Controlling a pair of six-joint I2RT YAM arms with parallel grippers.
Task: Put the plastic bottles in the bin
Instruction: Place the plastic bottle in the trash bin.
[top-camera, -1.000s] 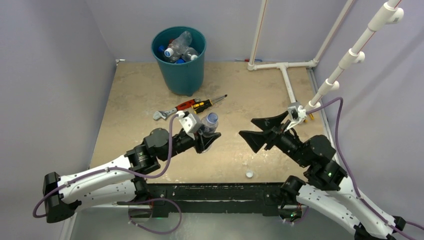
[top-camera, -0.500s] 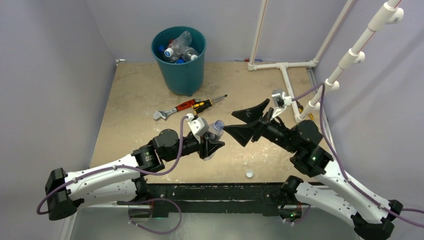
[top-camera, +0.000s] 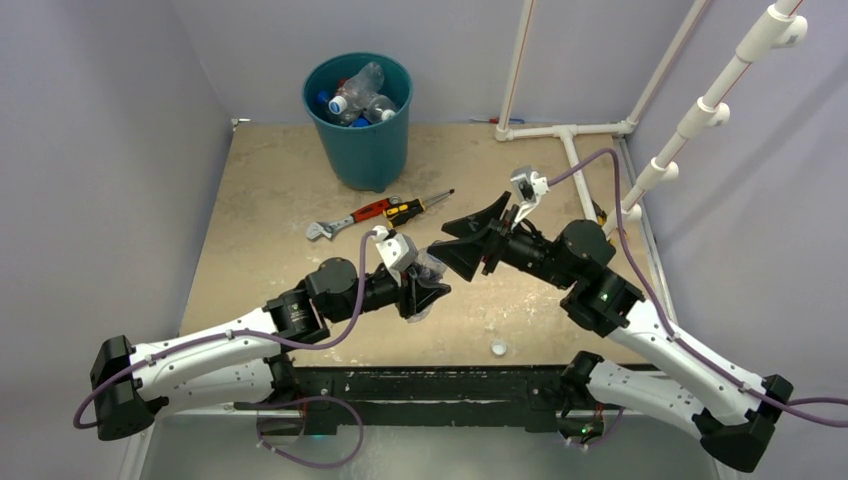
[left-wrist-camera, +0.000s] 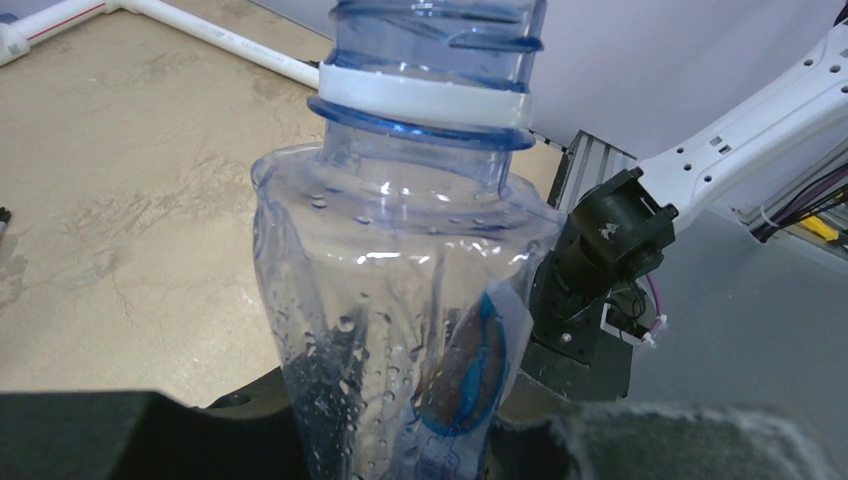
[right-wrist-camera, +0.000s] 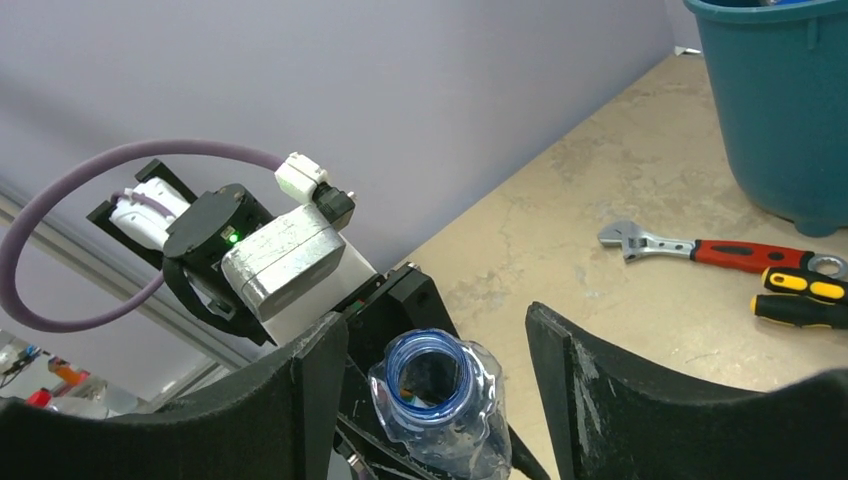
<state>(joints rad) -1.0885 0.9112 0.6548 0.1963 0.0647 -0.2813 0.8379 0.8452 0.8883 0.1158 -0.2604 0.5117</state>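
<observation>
My left gripper (top-camera: 421, 287) is shut on a clear plastic bottle (top-camera: 429, 266) with no cap and a blue neck, held above the table's middle. In the left wrist view the bottle (left-wrist-camera: 400, 250) fills the frame, gripped low by my left gripper (left-wrist-camera: 400, 445). My right gripper (top-camera: 462, 243) is open, with a finger on each side of the bottle's mouth (right-wrist-camera: 437, 375) in the right wrist view; I see no contact from my right gripper (right-wrist-camera: 437, 335). The teal bin (top-camera: 365, 140) stands at the back, with several bottles (top-camera: 356, 98) inside. The bin's wall (right-wrist-camera: 780, 110) also shows in the right wrist view.
A red-handled wrench (top-camera: 335, 226) and a yellow-black screwdriver (top-camera: 415, 207) lie between the bin and the grippers; they also show as the wrench (right-wrist-camera: 690, 247) and the screwdriver (right-wrist-camera: 800, 300). A small white cap (top-camera: 498, 349) lies near the front edge. A white pipe frame (top-camera: 572, 145) runs at the back right.
My right arm has swung left and its open fingers now flank the bottle's mouth. My left gripper shifted slightly right with the bottle, then held still.
</observation>
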